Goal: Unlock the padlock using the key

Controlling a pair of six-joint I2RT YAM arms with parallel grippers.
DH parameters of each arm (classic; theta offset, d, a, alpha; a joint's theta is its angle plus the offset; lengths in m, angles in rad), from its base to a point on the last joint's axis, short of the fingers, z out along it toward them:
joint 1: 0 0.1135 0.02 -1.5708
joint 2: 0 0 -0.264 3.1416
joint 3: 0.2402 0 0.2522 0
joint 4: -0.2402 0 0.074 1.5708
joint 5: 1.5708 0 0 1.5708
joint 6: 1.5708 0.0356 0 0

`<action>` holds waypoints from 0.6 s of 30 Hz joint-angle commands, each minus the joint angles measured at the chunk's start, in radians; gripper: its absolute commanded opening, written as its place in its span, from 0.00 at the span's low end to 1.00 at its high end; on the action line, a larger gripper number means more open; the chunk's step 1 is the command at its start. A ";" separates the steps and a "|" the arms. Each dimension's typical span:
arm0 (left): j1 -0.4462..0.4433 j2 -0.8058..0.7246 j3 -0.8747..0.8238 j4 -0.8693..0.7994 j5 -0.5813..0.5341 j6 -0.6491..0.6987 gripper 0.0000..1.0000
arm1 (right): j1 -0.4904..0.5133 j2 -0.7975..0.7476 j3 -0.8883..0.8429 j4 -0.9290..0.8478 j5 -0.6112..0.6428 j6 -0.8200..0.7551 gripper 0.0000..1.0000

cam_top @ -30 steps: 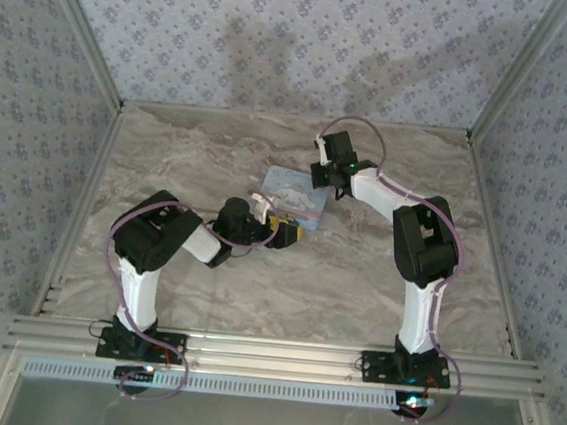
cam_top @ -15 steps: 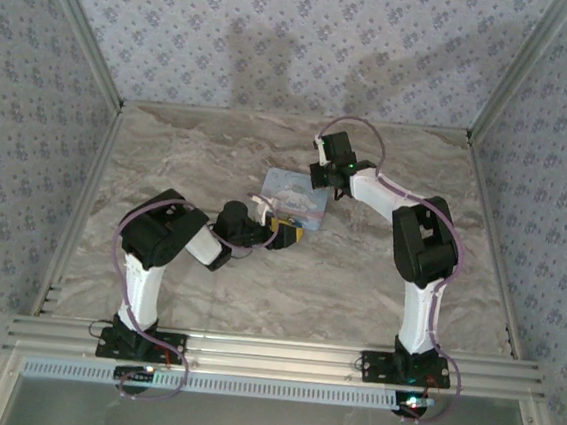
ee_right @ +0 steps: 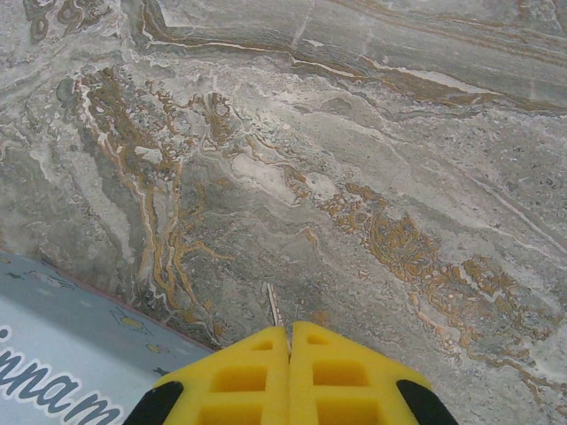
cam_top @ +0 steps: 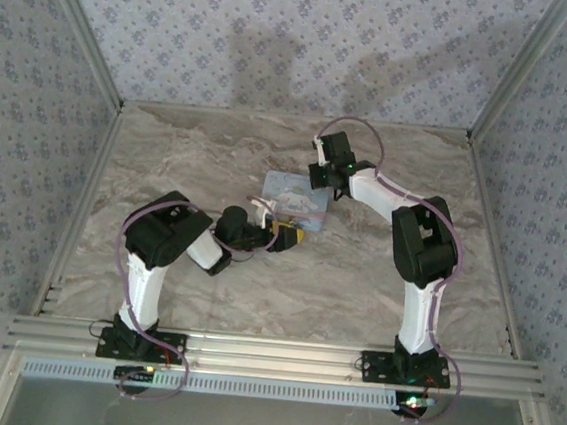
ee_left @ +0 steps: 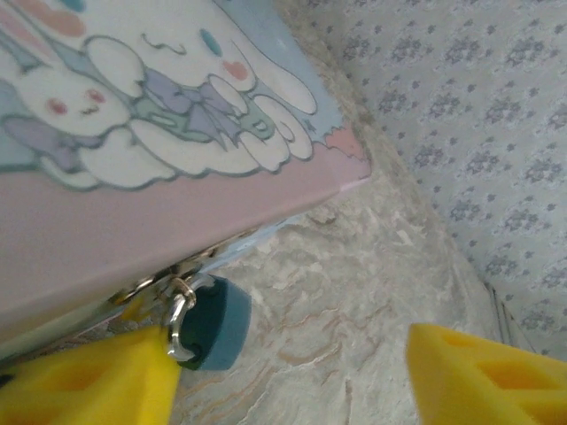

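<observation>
At the box (ee_left: 133, 221) edge, padlock (ee_left: 217, 320) between left tool (ee_left: 292, 379) fingers (ee_left: 84, 381), beside one

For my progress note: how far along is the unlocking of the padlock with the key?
Done: the right gripper is shut on the thin pale key, its tip sticking out over the marble table. In hand: the open left gripper brackets the small dark teal padlock, hanging on the clasp of the cartoon-printed box, not yet gripped. Left: bring key to padlock, turn it, open it.
</observation>
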 commanded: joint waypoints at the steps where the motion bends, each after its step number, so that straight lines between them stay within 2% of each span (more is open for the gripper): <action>1: -0.024 0.021 -0.020 0.047 -0.047 -0.004 0.78 | 0.012 0.004 -0.021 -0.025 0.002 0.000 0.00; 10: -0.068 0.027 -0.010 -0.010 -0.089 -0.022 0.79 | 0.015 0.000 -0.030 -0.022 0.005 0.003 0.00; 18: -0.084 0.033 -0.043 0.031 -0.108 -0.081 0.69 | 0.013 -0.011 -0.040 -0.012 0.008 0.002 0.00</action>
